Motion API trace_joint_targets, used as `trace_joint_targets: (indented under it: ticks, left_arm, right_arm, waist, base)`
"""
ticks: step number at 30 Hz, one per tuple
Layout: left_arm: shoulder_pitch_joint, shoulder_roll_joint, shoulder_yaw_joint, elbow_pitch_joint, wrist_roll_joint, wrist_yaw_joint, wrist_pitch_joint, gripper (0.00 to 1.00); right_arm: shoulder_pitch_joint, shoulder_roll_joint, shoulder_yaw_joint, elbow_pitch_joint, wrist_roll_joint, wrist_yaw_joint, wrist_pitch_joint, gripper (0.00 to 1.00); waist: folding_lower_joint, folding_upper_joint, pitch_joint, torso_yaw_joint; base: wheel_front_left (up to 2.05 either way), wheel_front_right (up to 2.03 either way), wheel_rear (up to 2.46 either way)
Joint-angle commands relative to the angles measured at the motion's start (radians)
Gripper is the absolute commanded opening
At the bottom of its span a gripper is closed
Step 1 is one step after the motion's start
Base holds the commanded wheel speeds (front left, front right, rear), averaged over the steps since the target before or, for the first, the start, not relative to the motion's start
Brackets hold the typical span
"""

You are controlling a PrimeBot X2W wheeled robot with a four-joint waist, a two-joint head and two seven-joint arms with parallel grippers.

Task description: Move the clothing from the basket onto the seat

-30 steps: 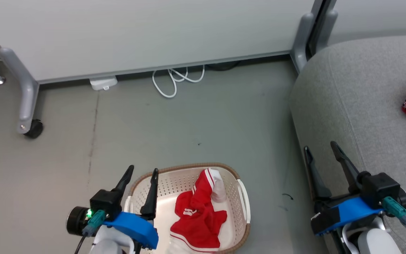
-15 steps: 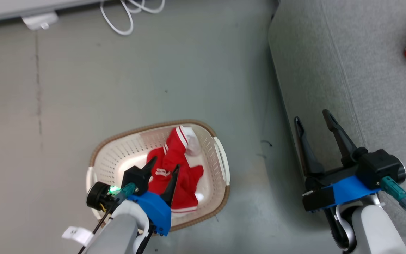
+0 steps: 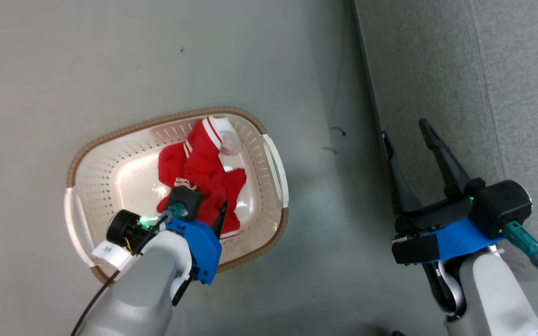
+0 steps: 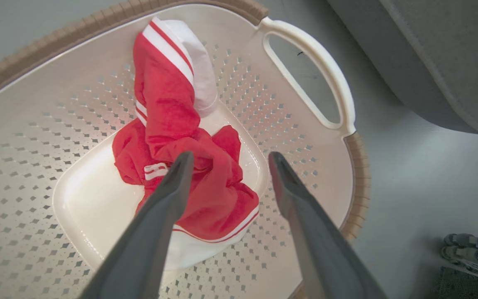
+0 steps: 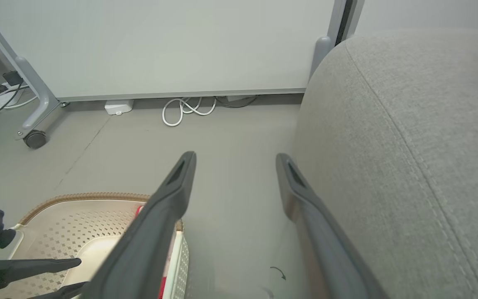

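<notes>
— Where is the clothing?
— A crumpled red thin-fabric garment with white stripe trim (image 3: pixel 203 172) (image 4: pixel 172 108) lies in the bottom of the oval cream perforated plastic basket (image 3: pixel 105 168) (image 4: pixel 35 124) with the brown woven-look rim. One striped end leans up the side wall.
— And the basket?
— It's on the grey floor (image 3: pixel 157 56), near the large light-grey fabric sofa cushion (image 3: pixel 437 70) (image 5: pixel 409 124) but apart from it.
— The left gripper?
— The left gripper (image 3: pixel 206 205) (image 4: pixel 230 155) reaches down into the basket with its jaws spread wide and nothing grasped. One dark finger crosses in front of the bunched fabric, the other stands over bare plastic beside it. Whether the tips touch the cloth, I can't tell.
— The right one?
— The right gripper (image 3: pixel 404 129) (image 5: pixel 235 157) is also released and empty, at the cushion's rounded edge.
</notes>
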Motion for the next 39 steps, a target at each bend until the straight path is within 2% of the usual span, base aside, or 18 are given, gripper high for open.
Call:
trace_joint_targets:
  ticks: [1, 15, 25, 26, 27, 28, 29, 39]
  left_arm:
    - [-0.025, 0.008, -0.011, 0.011, -0.013, -0.001, 0.007, 1.00]
    - [-0.158, 0.022, -0.054, 0.128, -0.061, 0.000, 0.030, 1.00]
    - [-0.210, 0.030, -0.050, 0.164, -0.067, 0.049, 0.031, 1.00]
    - [-0.213, 0.031, -0.047, 0.166, -0.070, 0.058, 0.035, 0.95]
    - [-0.214, 0.031, -0.047, 0.169, -0.072, 0.061, 0.041, 0.45]
    - [-0.215, 0.030, -0.046, 0.171, -0.075, 0.064, 0.043, 0.13]
    - [-0.215, 0.030, -0.045, 0.172, -0.079, 0.064, 0.043, 0.00]
    - [-0.215, 0.021, -0.053, 0.180, -0.093, 0.043, 0.026, 0.00]
  right_arm:
    - [-0.018, 0.001, 0.001, -0.007, 0.005, 0.000, -0.006, 1.00]
    - [-0.058, 0.001, 0.030, -0.028, 0.038, 0.000, -0.037, 1.00]
    - [-0.072, 0.000, 0.040, -0.026, 0.061, 0.000, -0.053, 1.00]
    - [-0.073, 0.001, 0.041, -0.025, 0.062, 0.000, -0.055, 1.00]
    - [-0.073, 0.001, 0.040, -0.024, 0.062, 0.000, -0.056, 1.00]
    - [-0.073, 0.001, 0.038, -0.022, 0.064, 0.000, -0.058, 1.00]
    - [-0.072, 0.001, 0.038, -0.021, 0.065, 0.000, -0.058, 1.00]
    - [-0.088, 0.001, 0.046, -0.005, 0.070, 0.000, -0.064, 1.00]
  waist:
    - [-0.0002, 0.0000, 0.042, -0.017]
    - [-0.0002, 0.0000, 0.184, -0.047]
    - [-0.0002, 0.0000, 0.245, -0.077]
    - [-0.0002, 0.0000, 0.248, -0.080]
    - [-0.0002, 0.0000, 0.251, -0.082]
    - [-0.0002, 0.0000, 0.253, -0.082]
    - [-0.0002, 0.0000, 0.254, -0.083]
    - [-0.0002, 0.0000, 0.241, -0.078]
  base:
    - [0.00, 0.00, 0.00]
    - [0.00, 0.00, 0.00]
    - [0.00, 0.00, 0.00]
    - [0.00, 0.00, 0.00]
    - [0.00, 0.00, 0.00]
    - [0.00, 0.00, 0.00]
    - [0.00, 0.00, 0.00]
    - [0.00, 0.00, 0.00]
